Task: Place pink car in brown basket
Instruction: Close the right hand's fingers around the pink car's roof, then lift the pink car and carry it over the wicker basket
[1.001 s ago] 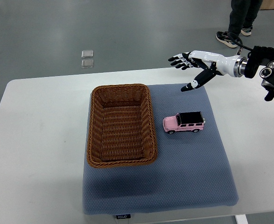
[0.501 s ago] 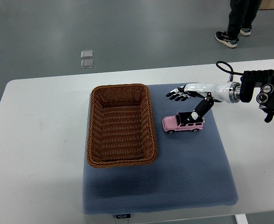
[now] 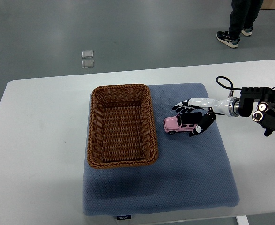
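Pink car [image 3: 178, 123] sits on the blue-grey mat [image 3: 174, 183], just to the right of the brown basket [image 3: 122, 125] and apart from its rim, wheels down, its nose pointing at the basket. From my remote seat, working outward from that basket: the basket is a rectangular wicker one lying on the left part of the mat, its long side running away from me, with nothing inside it. The mat itself lies on a white table [image 3: 34, 154]. Right of the basket comes the car, and at the car is my right hand [image 3: 194, 116], whose arm enters from the right edge. The fingers [image 3: 180, 107] reach over the far side of the car's black roof and the thumb [image 3: 199, 127] comes down at its rear near corner, so the hand brackets the car; I cannot tell whether it is actually gripping. Far beyond the basket, on the grey floor, a person's legs and shoes [image 3: 228, 36] show at the top right.
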Robot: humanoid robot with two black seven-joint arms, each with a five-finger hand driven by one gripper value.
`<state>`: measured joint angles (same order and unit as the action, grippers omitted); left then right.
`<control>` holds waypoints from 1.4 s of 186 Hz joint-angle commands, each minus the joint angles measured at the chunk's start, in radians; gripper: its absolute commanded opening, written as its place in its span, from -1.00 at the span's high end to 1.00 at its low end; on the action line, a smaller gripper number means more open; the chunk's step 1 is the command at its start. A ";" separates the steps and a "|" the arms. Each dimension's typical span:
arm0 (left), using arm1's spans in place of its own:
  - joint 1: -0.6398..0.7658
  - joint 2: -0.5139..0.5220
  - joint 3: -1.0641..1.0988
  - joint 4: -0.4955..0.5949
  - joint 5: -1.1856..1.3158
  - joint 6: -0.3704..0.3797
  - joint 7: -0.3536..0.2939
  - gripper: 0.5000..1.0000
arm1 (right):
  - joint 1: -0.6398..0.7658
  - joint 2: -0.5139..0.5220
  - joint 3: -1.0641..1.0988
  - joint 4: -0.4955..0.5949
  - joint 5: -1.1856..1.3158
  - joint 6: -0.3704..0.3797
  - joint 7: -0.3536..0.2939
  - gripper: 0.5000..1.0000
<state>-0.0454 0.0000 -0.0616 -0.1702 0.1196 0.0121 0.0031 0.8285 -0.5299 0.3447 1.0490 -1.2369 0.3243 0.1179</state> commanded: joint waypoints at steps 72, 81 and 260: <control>-0.001 0.000 -0.003 0.001 0.000 0.000 0.000 -1.00 | 0.058 -0.036 -0.038 -0.017 -0.039 -0.034 0.009 1.00; 0.001 0.000 -0.003 0.001 0.000 0.000 0.000 -1.00 | 0.086 -0.064 -0.036 -0.006 -0.033 -0.022 0.009 1.00; -0.001 0.000 0.000 -0.014 0.000 0.000 0.000 -1.00 | 0.313 0.418 -0.147 -0.242 0.066 0.001 -0.001 1.00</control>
<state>-0.0460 0.0000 -0.0605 -0.1819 0.1209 0.0122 0.0032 1.1484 -0.1660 0.2175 0.8469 -1.1686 0.3398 0.1165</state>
